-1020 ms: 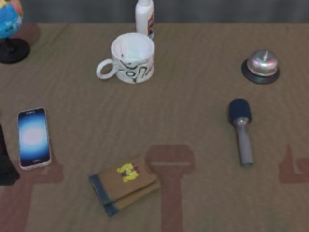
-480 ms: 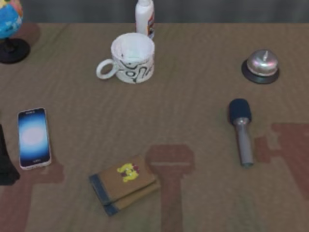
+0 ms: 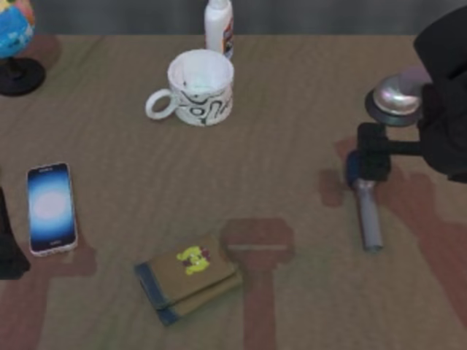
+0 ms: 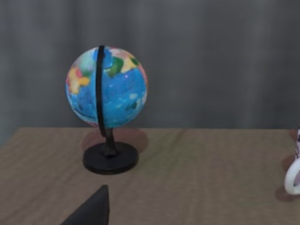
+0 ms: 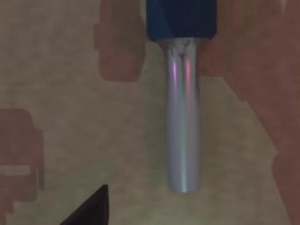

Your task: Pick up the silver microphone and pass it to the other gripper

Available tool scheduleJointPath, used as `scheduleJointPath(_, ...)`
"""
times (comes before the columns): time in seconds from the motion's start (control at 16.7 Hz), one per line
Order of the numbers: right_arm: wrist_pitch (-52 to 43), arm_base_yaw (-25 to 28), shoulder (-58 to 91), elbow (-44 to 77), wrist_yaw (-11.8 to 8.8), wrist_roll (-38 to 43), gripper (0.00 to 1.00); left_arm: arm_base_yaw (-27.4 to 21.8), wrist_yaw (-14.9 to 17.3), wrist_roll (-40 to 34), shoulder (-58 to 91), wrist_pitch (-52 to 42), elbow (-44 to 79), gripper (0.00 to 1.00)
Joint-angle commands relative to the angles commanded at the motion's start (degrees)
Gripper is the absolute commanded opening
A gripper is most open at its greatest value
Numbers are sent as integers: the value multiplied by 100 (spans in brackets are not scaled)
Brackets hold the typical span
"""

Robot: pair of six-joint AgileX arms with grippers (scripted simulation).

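The silver microphone (image 3: pixel 367 206) lies on the table at the right, its dark navy head (image 3: pixel 352 169) toward the back and its silver handle toward the front. My right gripper (image 3: pixel 372 157) hangs above the head end, covering most of it. The right wrist view looks straight down on the handle (image 5: pixel 183 126) and the blue head (image 5: pixel 182 18); a single black fingertip (image 5: pixel 96 206) shows beside the handle's end, with nothing held. The other gripper, my left (image 3: pixel 9 248), sits parked at the table's left edge, one fingertip (image 4: pixel 96 208) showing.
A silver bell (image 3: pixel 394 98) stands just behind the right gripper. A white mug (image 3: pixel 197 87) and a bottle (image 3: pixel 218 25) are at the back, a globe (image 4: pixel 107 89) at the back left, a phone (image 3: pixel 51 208) at the left, and a tan wallet (image 3: pixel 188 277) at the front.
My right arm has come in from the right edge and now hovers over the microphone's head. The microphone has not moved. The left arm is still.
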Motion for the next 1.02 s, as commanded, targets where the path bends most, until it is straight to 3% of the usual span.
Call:
scheduleJointPath(0.48, -1224, 543, 1986, 1303, 182, 552, 100, 0, 0, 0, 0, 0, 0, 100)
scheduleJointPath(0.84, -1119, 510, 2023, 1234, 176, 531, 100, 0, 0, 0, 0, 0, 0, 100)
scheduleJointPath(1.02, -561, 465, 2311, 970, 182, 476, 100, 0, 0, 0, 0, 0, 0, 100)
